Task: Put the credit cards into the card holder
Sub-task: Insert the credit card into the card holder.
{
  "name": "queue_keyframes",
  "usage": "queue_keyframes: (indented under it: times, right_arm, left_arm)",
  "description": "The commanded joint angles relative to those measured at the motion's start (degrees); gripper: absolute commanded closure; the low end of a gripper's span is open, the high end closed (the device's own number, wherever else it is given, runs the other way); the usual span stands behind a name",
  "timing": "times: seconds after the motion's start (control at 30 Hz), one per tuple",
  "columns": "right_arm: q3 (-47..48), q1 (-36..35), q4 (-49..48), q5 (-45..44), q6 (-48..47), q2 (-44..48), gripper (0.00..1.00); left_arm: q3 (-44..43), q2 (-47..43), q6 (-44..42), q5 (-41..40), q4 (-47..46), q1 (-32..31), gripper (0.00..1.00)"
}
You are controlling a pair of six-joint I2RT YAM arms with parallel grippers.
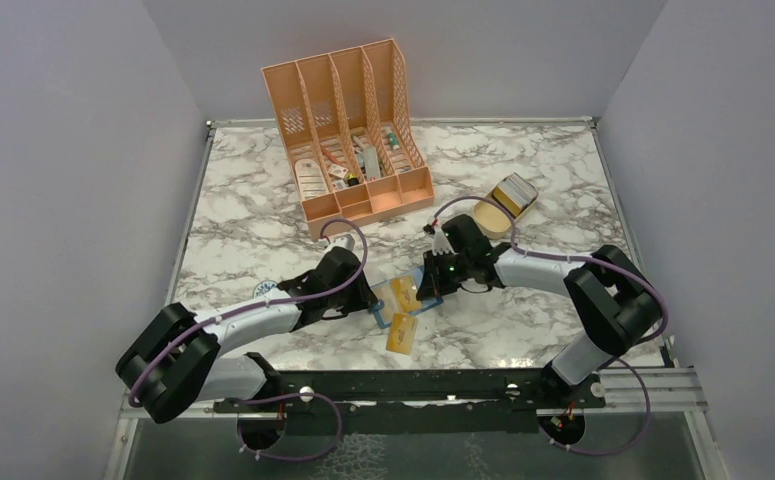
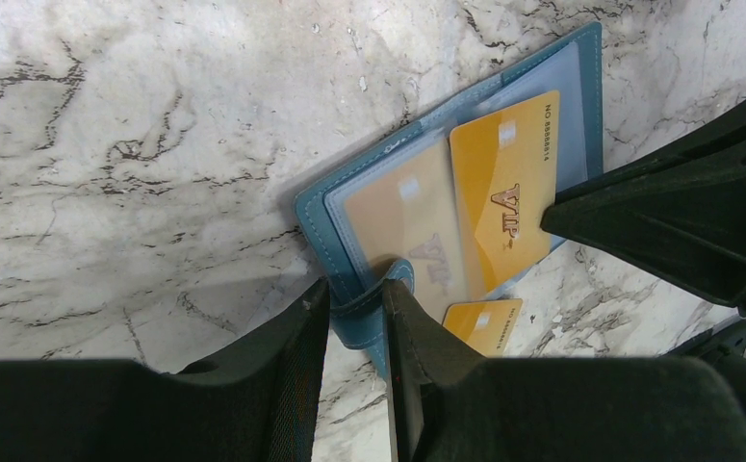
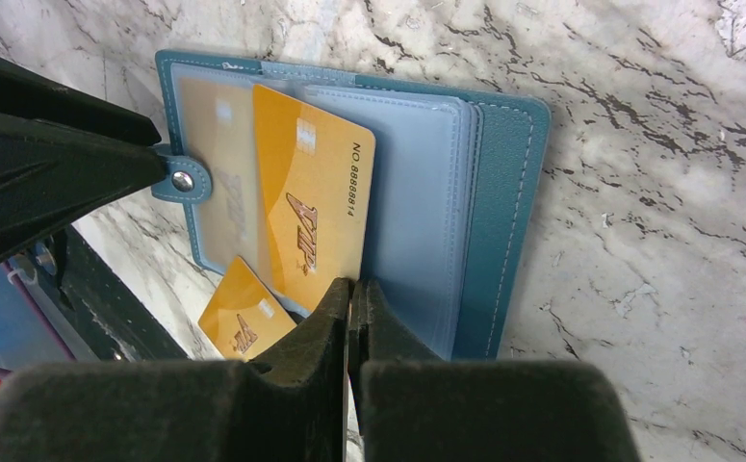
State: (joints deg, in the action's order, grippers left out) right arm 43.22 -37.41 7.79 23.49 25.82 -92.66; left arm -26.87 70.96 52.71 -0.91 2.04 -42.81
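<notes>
A: Your left gripper (image 2: pixel 356 294) is clamped on the snap tab (image 3: pixel 184 180) at the left edge of the card holder (image 3: pixel 508 192). The holder lies open at the near middle of the marble table (image 1: pixel 523 160).

B: And your right gripper (image 3: pixel 352 287)?

A: Its fingers are pressed together, and the tip touches the right edge of the gold card (image 3: pixel 311 192), which lies half across the clear sleeves. I cannot tell whether it pinches that card.

B: What lies around it?

A: A second card (image 2: pixel 407 217) sits inside the left sleeve. A third card (image 2: pixel 481 322) lies loose at the holder's near edge.

B: What does only the top view give you?

A: It shows the peach organizer (image 1: pixel 348 130) far back, the tan tray (image 1: pixel 493 215) just beyond your right wrist, and a blue-white disc (image 1: pixel 263 289) by your left arm. In that view the tab and the fingertips look small; your wrist views show them closer.
</notes>
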Motion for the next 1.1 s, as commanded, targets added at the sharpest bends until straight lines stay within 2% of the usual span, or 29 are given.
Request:
queue_keyframes:
  times: [0.0,0.23,0.53,1.07]
  right_arm:
    - [1.03,-0.08,3.75,-0.31,-2.41,-1.98,0.99]
    - [2.1,-0.61,5.04,-0.28,-2.71,-3.21,0.99]
    - [3.26,-0.8,9.21,-4.65,-1.94,-2.19,0.99]
    - [5.79,-3.22,10.42,-4.37,-1.52,-4.14,0.99]
  left_arm:
    - [-0.86,0.73,-0.76,1.61,-2.03,0.27,0.71]
    - [-0.81,1.28,-0.76,2.16,-2.81,0.27,0.71]
    - [-0.72,1.38,-0.81,2.04,-2.97,0.27,0.71]
    - [0.02,1.15,-0.68,3.19,-4.88,0.27,0.71]
